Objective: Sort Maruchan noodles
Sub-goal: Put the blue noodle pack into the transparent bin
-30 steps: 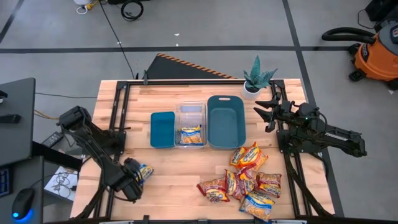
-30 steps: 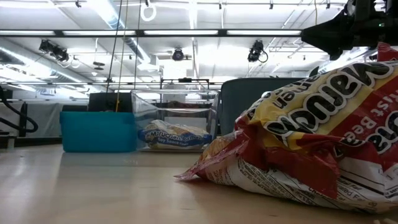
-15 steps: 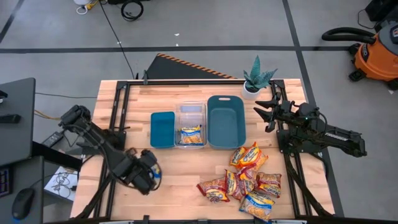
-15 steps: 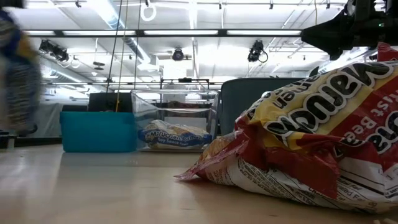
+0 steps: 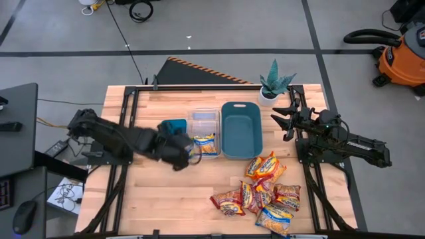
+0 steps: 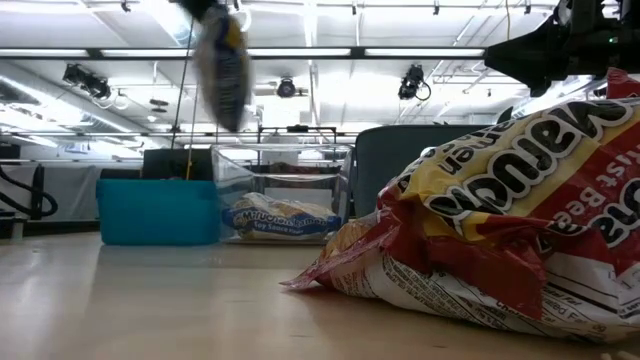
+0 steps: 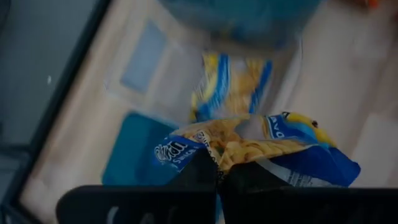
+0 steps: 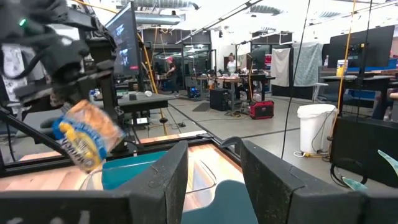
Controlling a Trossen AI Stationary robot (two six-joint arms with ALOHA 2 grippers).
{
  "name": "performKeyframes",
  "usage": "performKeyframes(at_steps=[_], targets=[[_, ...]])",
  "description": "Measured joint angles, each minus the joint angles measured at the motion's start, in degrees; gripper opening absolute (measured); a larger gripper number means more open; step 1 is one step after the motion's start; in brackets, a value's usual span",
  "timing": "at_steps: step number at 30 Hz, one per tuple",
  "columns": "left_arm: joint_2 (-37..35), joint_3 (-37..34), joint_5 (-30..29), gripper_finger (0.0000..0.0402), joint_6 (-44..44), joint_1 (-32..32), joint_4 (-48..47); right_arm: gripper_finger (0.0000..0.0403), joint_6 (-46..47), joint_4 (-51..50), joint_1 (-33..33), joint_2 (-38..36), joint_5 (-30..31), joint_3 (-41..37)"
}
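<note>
My left gripper is shut on a yellow-and-blue noodle packet, up in the air by the near left corner of the clear bin. The held packet also shows in the low view and the right wrist view. Another yellow-and-blue packet lies in the clear bin. Several red and orange packets lie heaped on the table's near right. My right gripper is open and empty at the far right, by the plant. My left gripper pinches the packet by one end between its two fingers, coming from above. The packet hangs below the fingers, crumpled at the hold, lifted well clear of the table and the bins.
A small teal bin stands left of the clear bin, partly under my left arm, and a larger teal bin stands right of it. A potted plant stands at the far right. Bare wood lies near left.
My left gripper has carried the yellow-and-blue packet from the table's near left corner toward the far edge and the right, up to the bins. It has stayed shut. The packet has risen and hangs higher than before.
</note>
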Motion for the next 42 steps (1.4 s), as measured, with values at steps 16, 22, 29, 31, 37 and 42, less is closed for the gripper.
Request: performKeyframes(at_steps=[16,22,29,31,37,42], targets=[[0.6,-8.4,6.6,0.0002,20.6,22.1,23.6,0.0153,0.0,0.0,0.0,0.0,0.0,0.0],[0.6,-16.3,14.2,0.0001,20.7,30.0,37.5,0.0153,0.0,0.0,0.0,0.0,0.0,0.0],[0.6,-23.8,21.8,0.0002,15.7,37.5,49.1,0.0153,0.0,0.0,0.0,0.0,0.0,0.0],[0.5,-25.3,23.4,0.0004,14.9,37.9,49.1,0.0153,0.0,0.0,0.0,0.0,0.0,0.0],[0.5,-30.3,25.7,0.0008,12.6,36.3,48.6,0.0153,0.0,0.0,0.0,0.0,0.0,0.0],[0.5,-30.9,24.8,0.0009,11.3,35.0,50.7,0.0153,0.0,0.0,0.0,0.0,0.0,0.0]])
